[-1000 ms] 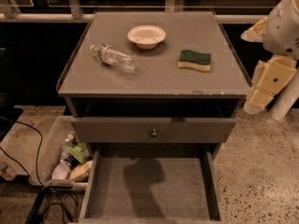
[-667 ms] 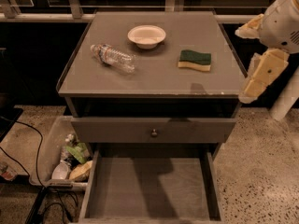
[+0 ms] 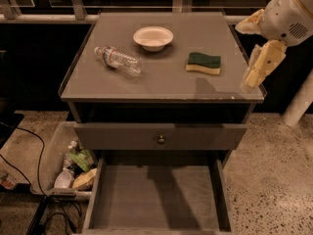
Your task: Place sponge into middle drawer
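The sponge (image 3: 203,62), dark green on top of pale yellow foam, lies flat on the right part of the grey cabinet top (image 3: 161,82). The middle drawer (image 3: 156,199) is pulled out at the bottom of the view, its grey floor bare. My gripper (image 3: 258,67), pale yellow on a white arm, hangs over the right edge of the cabinet top. It is to the right of the sponge and apart from it, and holds nothing that I can see.
A white bowl (image 3: 153,37) stands at the back middle of the top. A clear plastic bottle (image 3: 117,60) lies on its side at the left. A shut drawer front with a round knob (image 3: 160,139) sits above the open drawer. A bin of clutter (image 3: 73,168) stands on the floor at the left.
My arm and gripper have moved a little to the left, from beside the cabinet to over its right edge. The sponge, bowl, bottle and drawer have not moved.
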Robot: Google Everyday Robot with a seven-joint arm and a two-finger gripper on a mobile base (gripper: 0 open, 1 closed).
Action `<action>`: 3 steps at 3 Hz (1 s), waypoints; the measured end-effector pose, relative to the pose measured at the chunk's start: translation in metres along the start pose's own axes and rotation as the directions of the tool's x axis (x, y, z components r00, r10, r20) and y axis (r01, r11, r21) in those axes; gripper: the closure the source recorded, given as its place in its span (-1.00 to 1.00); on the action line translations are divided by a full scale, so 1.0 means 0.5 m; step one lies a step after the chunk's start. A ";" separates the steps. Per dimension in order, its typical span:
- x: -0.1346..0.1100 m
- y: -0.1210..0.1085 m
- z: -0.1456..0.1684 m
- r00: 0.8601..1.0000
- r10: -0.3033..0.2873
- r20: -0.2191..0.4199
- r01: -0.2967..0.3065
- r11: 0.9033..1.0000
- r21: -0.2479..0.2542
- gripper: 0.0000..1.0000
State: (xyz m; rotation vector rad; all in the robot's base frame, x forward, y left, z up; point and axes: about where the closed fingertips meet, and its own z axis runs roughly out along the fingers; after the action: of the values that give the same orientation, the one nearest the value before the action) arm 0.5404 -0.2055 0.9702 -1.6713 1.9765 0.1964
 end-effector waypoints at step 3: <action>0.023 -0.104 0.085 0.995 0.094 0.023 -0.094 0.996 -0.008 -1.00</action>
State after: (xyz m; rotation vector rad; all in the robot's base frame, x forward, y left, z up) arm 0.6016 -0.2083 0.9405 -1.5741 2.0404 0.2562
